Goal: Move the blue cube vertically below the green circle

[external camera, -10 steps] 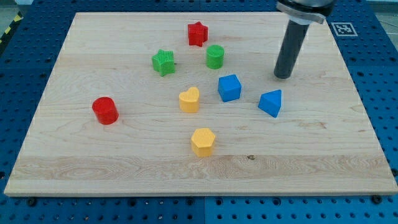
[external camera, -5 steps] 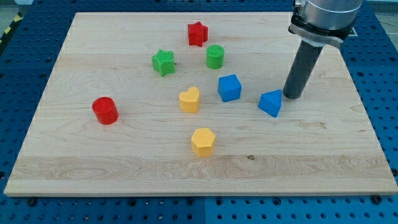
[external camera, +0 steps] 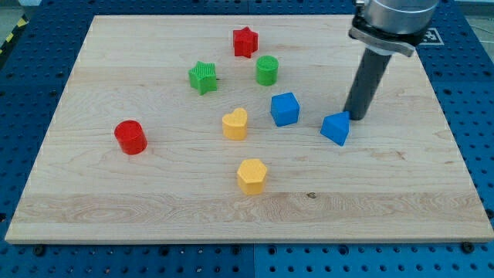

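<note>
My tip rests on the worktop toward the view's right, at the upper right corner of the blue wedge; whether it touches the wedge I cannot tell. The rod rises from there, leaning slightly to the view's right, into the grey arm end at the view's top edge. There is no gripper here, so nothing opens, closes or grips.

To the view's left of the wedge, apart from it, sits the blue cube. It is turned a little, so that one vertical edge faces the view's bottom and left; it is about as wide as it is deep, with no long axis to speak of. The cube lies toward the view's bottom from the green cylinder, a little to the view's right of it, with a clear gap between them.

A yellow heart stands just to the view's left of the cube. A red star is near the cylinder, toward the view's top. A green star lies to the cylinder's left. A yellow hexagon sits toward the view's bottom, and a red cylinder stands well apart at the view's left.
</note>
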Motion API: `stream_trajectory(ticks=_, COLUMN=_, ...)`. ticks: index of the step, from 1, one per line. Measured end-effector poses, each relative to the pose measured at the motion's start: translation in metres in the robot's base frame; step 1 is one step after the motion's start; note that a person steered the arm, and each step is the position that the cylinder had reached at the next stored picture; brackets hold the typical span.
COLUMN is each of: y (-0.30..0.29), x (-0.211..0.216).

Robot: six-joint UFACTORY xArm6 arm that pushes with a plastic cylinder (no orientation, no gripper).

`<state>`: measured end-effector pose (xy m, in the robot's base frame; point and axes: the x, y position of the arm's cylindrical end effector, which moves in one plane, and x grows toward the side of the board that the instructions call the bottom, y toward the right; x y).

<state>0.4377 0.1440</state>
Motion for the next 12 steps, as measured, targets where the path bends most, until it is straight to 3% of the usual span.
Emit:
stream_trajectory(ticks=2, y=-0.016, x=-0.029)
stream_trajectory(ticks=6, y=-0.017, x=-0.010)
stream_trajectory(ticks=12, y=-0.085, x=-0.008)
